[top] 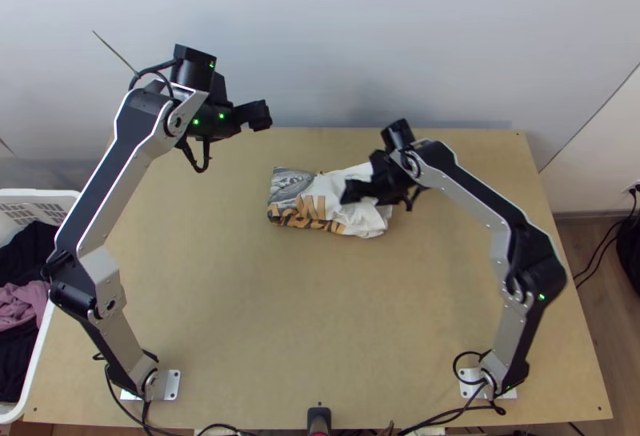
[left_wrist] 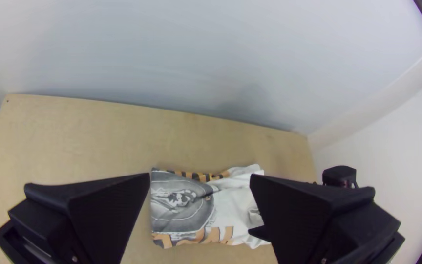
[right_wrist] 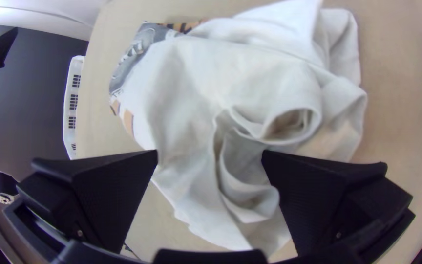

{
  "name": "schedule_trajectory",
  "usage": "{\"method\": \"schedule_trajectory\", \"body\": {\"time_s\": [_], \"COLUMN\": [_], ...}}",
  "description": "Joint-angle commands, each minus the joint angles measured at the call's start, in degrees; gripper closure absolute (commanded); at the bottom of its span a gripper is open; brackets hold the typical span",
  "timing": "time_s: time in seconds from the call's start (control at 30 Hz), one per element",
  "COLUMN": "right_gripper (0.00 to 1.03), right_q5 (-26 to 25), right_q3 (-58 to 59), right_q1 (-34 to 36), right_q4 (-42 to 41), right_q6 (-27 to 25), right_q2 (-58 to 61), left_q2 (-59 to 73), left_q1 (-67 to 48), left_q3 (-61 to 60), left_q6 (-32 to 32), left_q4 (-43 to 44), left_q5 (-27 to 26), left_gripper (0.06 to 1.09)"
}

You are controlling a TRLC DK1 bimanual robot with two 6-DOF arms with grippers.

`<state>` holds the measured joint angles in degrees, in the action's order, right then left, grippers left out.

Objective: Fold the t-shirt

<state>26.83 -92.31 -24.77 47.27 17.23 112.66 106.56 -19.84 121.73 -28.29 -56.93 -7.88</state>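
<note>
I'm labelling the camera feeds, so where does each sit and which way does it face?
Top view: fixed high over the near edge of the table, looking steeply down; the left arm and right arm show, bases included.
Left wrist view: on the left arm's wrist, facing the wall beyond the table's far edge; the left gripper shows, fingers apart.
Right wrist view: on the right arm's wrist, looking closely over the t-shirt; the right gripper shows, fingers apart.
Both wrist views share the t-shirt's grey print.

Orange lettering (top: 322,206) running along near side of t-shirt (top: 366,222), toward left; letters lying partly in creases, no word giving clear reading. Orange-black marks (left_wrist: 195,175) peeking at far edge, also not being readable.
</note>
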Motion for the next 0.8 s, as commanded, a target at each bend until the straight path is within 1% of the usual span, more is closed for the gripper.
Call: {"method": "schedule_trajectory", "body": {"time_s": [0.0,0.2,0.33,0.43,0.6,0.77], "right_gripper": [0.03,0.03,0.03,0.03,0.03,0.03], "right_q5": [-4.68,-5.12,-5.21,-5.21,-5.21,-5.12], "right_q3": [11.01,11.98,8.64,5.30,-2.08,-9.90], "right_q1": [3.77,5.44,5.79,4.56,0.78,-3.79], "right_q4": [0.20,-0.24,-0.24,-0.86,-2.18,-2.09], "right_q6": [-1.41,-0.27,-0.27,-1.41,-2.73,-2.56], "right_q2": [-7.81,-12.73,-14.75,-14.40,-8.25,0.63], "left_q2": [-0.83,-1.80,-3.56,-4.96,-6.98,-9.00], "left_q1": [0.06,-0.12,-0.12,0.24,1.29,3.40], "left_q3": [-2.46,-4.75,-7.03,-8.62,-10.02,-11.61], "left_q6": [0.43,0.78,0.87,1.05,1.49,1.49], "left_q4": [-0.11,-0.11,-0.03,-0.03,-0.11,-0.11], "left_q5": [-0.03,-0.03,0.06,0.06,0.15,0.15], "left_gripper": [0.10,0.10,0.10,0.10,0.10,0.10]}}
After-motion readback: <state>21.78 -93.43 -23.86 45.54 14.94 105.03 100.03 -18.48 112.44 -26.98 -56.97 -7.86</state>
